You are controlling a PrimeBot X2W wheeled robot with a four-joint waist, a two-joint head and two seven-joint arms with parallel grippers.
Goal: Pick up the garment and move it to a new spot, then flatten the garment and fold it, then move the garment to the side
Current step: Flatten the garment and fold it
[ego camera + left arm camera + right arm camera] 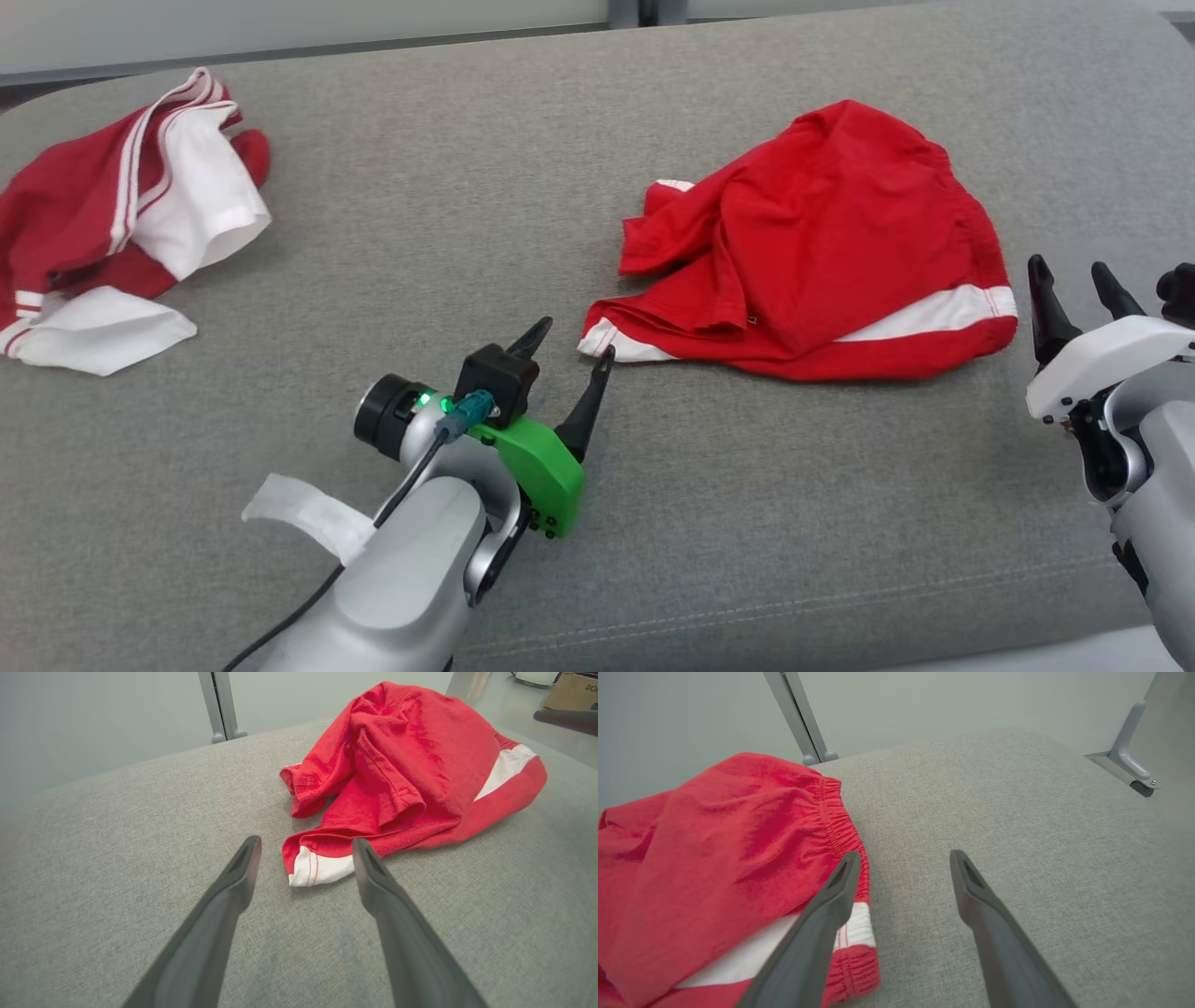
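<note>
you have the red garment (pixel 822 243) crumpled on the grey tabletop (pixel 467 187), left hand (pixel 576 338) spread at its white-striped hem corner (pixel 317 868), right hand (pixel 1067 266) spread beside the waistband (pixel 836 816), seemingly bracketing both ends for flattening.

A crumpled red-and-white garment (pixel 103 215) lies at the far left of the grey upholstered surface (pixel 448 187), with white panels turned outward and white stripes running along a red edge. Behind the surface stands a pale wall (pixel 280 23) with a grey metal post (pixel 218 704) against it, and a metal bracket (pixel 1129 760) sits off the right-hand corner. A brown cardboard box (pixel 572 693) shows past the far right edge of the surface.
</note>
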